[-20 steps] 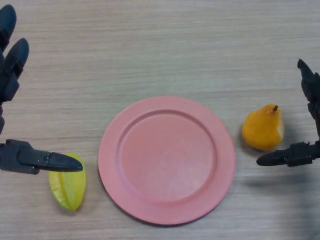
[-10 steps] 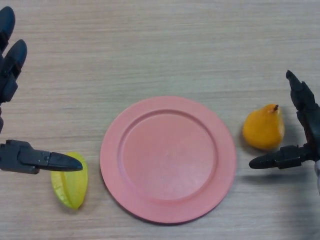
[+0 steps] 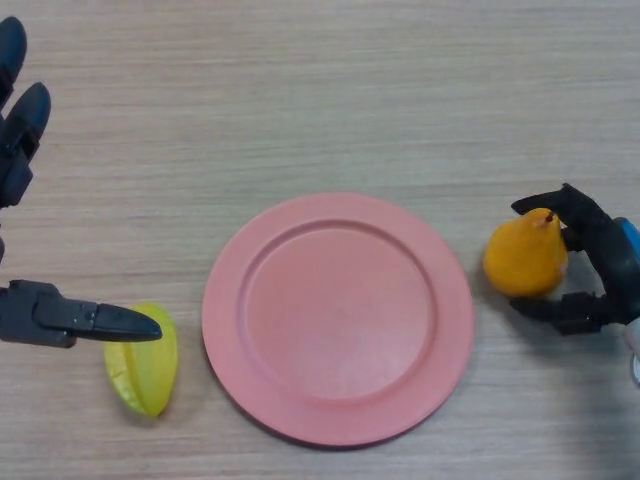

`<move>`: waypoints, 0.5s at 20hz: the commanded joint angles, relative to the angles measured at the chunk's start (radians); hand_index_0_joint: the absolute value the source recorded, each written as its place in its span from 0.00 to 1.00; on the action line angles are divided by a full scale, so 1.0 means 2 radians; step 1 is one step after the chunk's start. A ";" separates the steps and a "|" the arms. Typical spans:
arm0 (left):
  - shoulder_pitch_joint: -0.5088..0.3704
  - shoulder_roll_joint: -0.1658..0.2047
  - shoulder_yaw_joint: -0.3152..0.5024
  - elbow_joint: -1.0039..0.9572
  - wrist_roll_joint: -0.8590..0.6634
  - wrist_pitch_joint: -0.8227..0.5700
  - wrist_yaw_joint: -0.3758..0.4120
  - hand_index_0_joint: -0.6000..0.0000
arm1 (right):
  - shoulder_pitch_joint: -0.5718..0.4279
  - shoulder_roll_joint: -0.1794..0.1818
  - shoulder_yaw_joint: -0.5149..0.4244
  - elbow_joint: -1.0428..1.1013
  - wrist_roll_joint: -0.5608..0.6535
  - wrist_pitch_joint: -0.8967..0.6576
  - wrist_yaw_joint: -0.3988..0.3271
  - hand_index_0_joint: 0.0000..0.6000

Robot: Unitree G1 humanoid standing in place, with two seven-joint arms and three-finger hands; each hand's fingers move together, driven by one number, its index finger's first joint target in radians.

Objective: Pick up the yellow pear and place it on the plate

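star fruit [image 3: 140,358]: yellow-green, ribbed, lying on the surface at the near left, well left of the plate. its upper edge is hidden under the left thumb, so contact there can't be judged.
plate [image 3: 338,318]: pink, round, raised rim, near centre of the view. nothing lies on it. whole outline visible.
left hand [image 3: 40,315]: enters from the left edge, cut off by the frame. thumb stretched straight toward the right, tip over the top of the star fruit. fingers straight, pointing away up the left edge, well apart from the thumb. hand is spread, holding nothing.
yellow pear [image 3: 525,258]: orange-yellow, stands upright on the surface just right of the plate, not touching the rim. small brown stem on top, partly covered by a finger.
right hand [image 3: 600,265]: comes in from the right edge, palm partly cut off by the frame. fingers curl over the pear's top by the stem, thumb curls in under its near right side. it is closed around the pear from the right. the pear's far right flank is hidden behind the hand.
surface [image 3: 320,90]: light wood grain, fills the view around the objects.
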 commanded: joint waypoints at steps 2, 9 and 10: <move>-0.018 0.026 0.034 -0.014 0.015 -0.082 0.015 1.00 | -0.013 -0.011 -0.045 -0.087 0.099 0.014 0.005 1.00; -0.019 0.029 0.027 -0.010 0.004 -0.081 0.013 1.00 | 0.034 0.029 -0.031 -0.335 0.245 0.207 0.007 1.00; -0.020 0.029 0.028 -0.010 0.003 -0.079 0.011 1.00 | 0.042 0.038 -0.019 -0.367 0.231 0.223 0.009 1.00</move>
